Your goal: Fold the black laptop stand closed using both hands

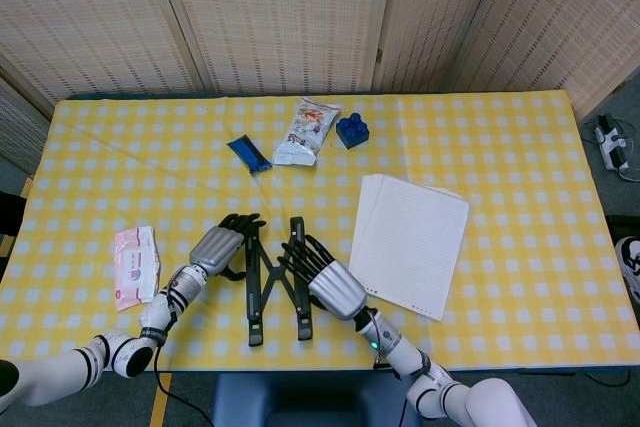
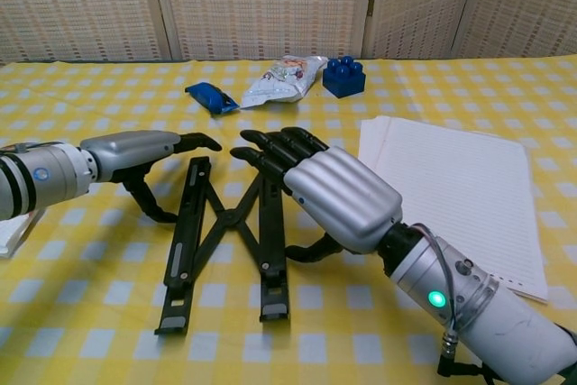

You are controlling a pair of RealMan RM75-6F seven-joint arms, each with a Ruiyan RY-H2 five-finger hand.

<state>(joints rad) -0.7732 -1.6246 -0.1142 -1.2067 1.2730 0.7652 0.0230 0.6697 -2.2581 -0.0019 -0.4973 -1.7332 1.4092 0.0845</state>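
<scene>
Your black laptop stand (image 2: 225, 232) lies partly folded near the table's (image 1: 520, 147) front edge; your right hand (image 2: 338, 196), fingers extended, presses its right rail, and your left hand (image 2: 135, 152), fingers extended, rests against its left rail

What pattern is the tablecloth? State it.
Yellow-and-white check on the tablecloth; clearest in the head view.

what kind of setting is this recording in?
Probably a staged indoor test area: a table in a yellow checked cloth, woven folding screens behind it, and unrelated props like a blue toy brick.
</scene>
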